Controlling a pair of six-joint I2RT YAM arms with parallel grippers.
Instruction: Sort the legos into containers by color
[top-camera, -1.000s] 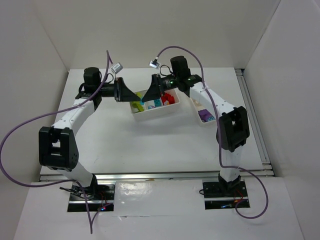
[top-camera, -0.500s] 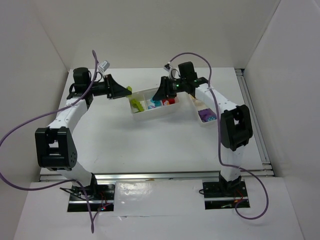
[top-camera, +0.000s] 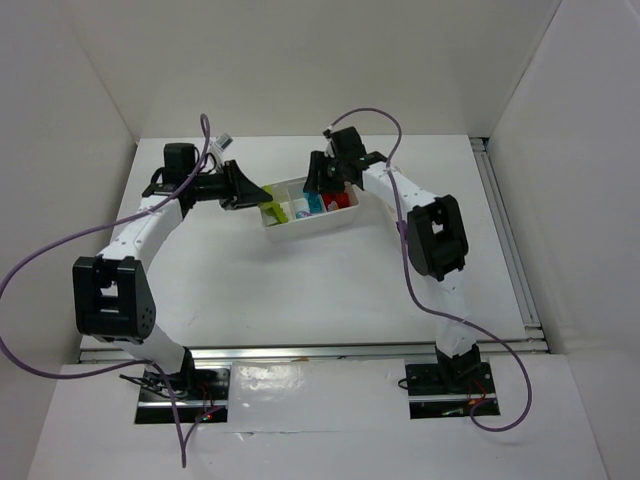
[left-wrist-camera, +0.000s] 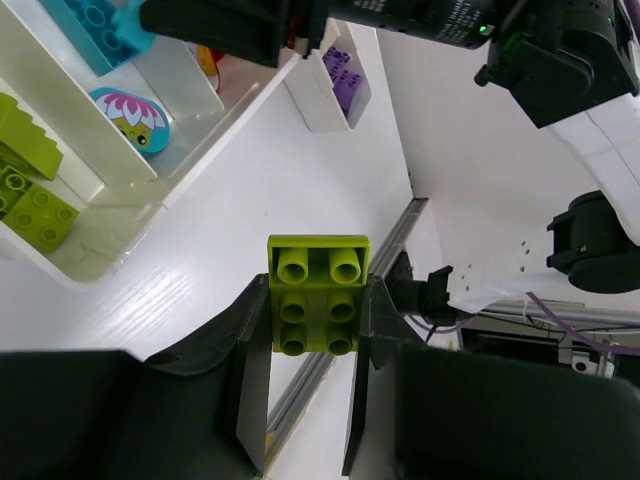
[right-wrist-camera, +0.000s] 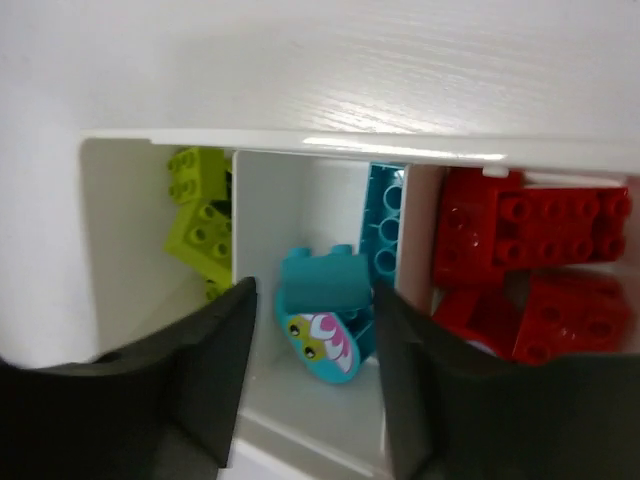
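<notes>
My left gripper (left-wrist-camera: 313, 290) is shut on a lime green lego (left-wrist-camera: 318, 295), studs facing the camera, held above the table beside the left end of the wider container (top-camera: 310, 228). From above, the left gripper (top-camera: 252, 193) sits just left of that container. My right gripper (right-wrist-camera: 312, 295) stands open over the middle compartment, where a teal lego with a painted face (right-wrist-camera: 322, 315) lies between its fingers, next to another teal lego (right-wrist-camera: 385, 230). Lime legos (right-wrist-camera: 200, 215) fill the left compartment and red legos (right-wrist-camera: 520, 240) the right one.
The narrower container (left-wrist-camera: 320, 100) with a purple lego (left-wrist-camera: 342, 72) stands right of the wide one; in the top view my right arm (top-camera: 400, 195) covers it. The two grippers are close together over the wide container. White walls enclose the table.
The right gripper's jaws have widened and the teal lego now lies loose in the middle compartment. The left gripper, still holding the lime lego, swung away and came back toward the container's left end.
</notes>
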